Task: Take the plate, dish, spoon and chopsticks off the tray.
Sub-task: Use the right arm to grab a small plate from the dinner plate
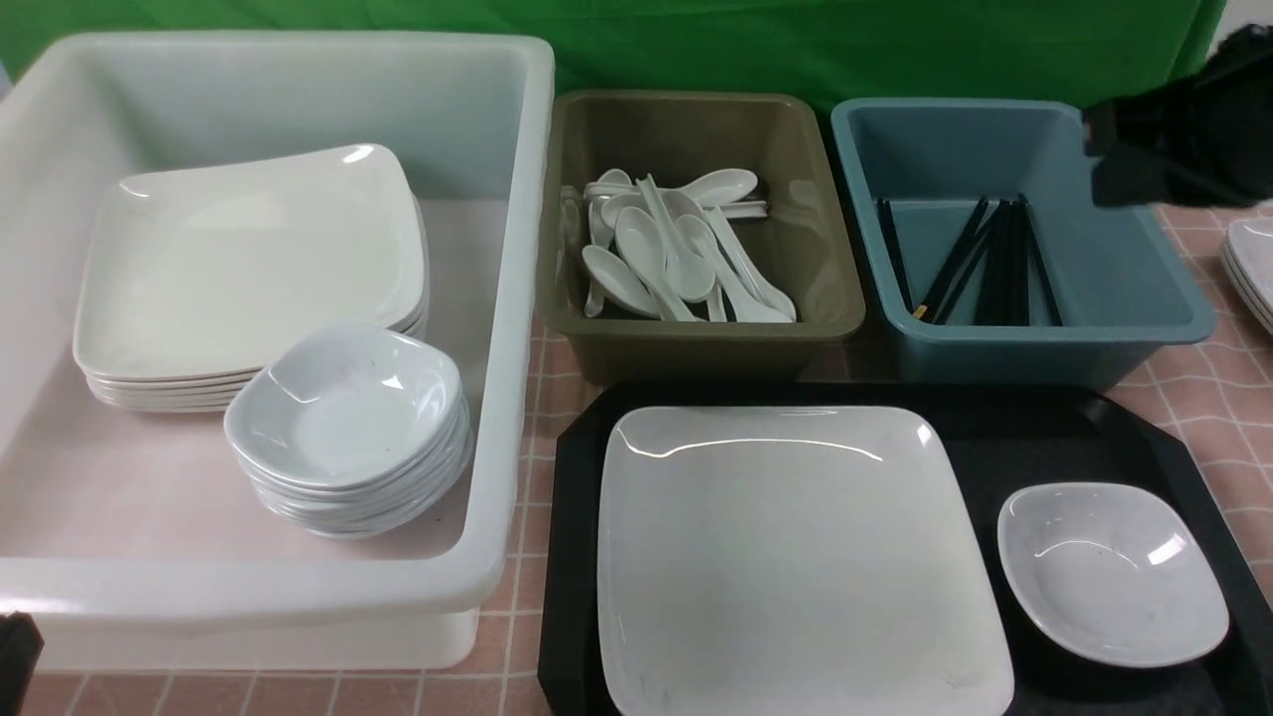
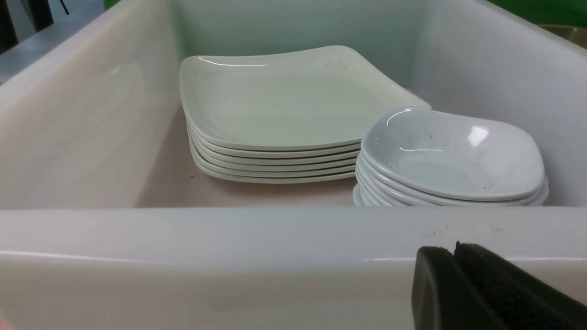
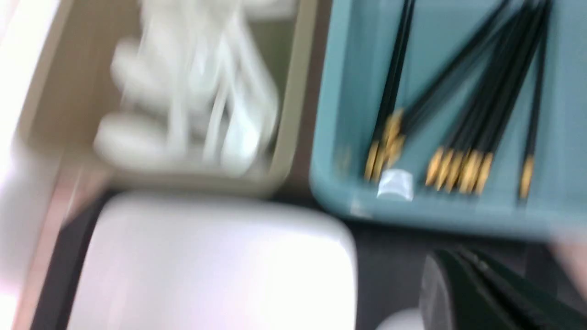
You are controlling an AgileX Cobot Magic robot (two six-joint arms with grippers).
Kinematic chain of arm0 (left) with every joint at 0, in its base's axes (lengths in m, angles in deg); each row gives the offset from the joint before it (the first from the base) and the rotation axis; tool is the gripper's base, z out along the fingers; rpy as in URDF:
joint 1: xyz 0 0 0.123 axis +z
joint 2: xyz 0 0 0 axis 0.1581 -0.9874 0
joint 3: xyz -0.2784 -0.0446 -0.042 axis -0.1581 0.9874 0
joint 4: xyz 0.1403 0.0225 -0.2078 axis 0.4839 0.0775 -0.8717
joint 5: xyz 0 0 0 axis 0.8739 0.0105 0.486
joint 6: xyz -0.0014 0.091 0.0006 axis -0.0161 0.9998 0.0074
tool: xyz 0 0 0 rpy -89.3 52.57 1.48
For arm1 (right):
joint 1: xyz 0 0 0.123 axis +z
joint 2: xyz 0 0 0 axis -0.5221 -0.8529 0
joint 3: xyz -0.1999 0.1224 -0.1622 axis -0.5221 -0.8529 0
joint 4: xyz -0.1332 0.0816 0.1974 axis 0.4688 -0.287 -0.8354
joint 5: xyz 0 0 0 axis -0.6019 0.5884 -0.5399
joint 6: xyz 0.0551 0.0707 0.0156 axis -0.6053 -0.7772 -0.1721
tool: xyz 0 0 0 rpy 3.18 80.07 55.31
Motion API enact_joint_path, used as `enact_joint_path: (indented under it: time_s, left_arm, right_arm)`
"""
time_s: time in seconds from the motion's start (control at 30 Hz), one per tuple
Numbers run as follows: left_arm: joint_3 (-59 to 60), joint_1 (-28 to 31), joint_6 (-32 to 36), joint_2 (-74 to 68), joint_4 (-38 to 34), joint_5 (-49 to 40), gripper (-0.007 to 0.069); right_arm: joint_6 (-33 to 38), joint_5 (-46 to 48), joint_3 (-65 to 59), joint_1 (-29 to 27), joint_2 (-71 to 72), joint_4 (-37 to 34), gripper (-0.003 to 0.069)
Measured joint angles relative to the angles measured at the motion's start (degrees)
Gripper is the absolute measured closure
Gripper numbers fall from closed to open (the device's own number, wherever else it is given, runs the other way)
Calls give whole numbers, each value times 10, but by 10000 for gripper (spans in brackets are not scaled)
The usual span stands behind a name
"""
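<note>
Left gripper (image 2: 451, 256): low at the near wall of the white tub (image 1: 517, 298), fingers pressed together, nothing held.

Black tray (image 1: 1044, 438): the large square plate (image 1: 796, 557) lies on it. The small dish (image 1: 1109, 572) sits just beside the plate, on the robot's right. Both are not yet cleared. No other item shows on the visible part of the tray.

Tub: holds a plate stack (image 1: 249, 259) and a dish stack (image 1: 348, 418).

Olive bin (image 1: 696, 333), behind the tray: a heap of white soup spoons (image 1: 666, 249).

Blue bin (image 1: 1144, 298): black chopsticks (image 1: 995, 259).

Right gripper (image 3: 454, 266): blurred, fingers together, empty, raised by the blue bin's far corner.

Assessment: cutlery appears binned; roughly half done.
</note>
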Motion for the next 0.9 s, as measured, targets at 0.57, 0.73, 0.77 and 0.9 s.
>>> enact_joint_path:
  time_s: [0.57,0.73,0.77,0.9]
  left_arm:
    - [0,0,2,0,0,0,603]
    - [0,0,2,0,0,0,603]
    - [0,0,2,0,0,0,603]
    - [0,0,1,0,0,0,603]
  right_arm:
    - [6,97,-294,175,127,64,294]
    - [-93,88,-312,277,77,238,263]
    - [-118,85,-312,293,64,274,247]
    - [-162,63,-312,322,13,328,155]
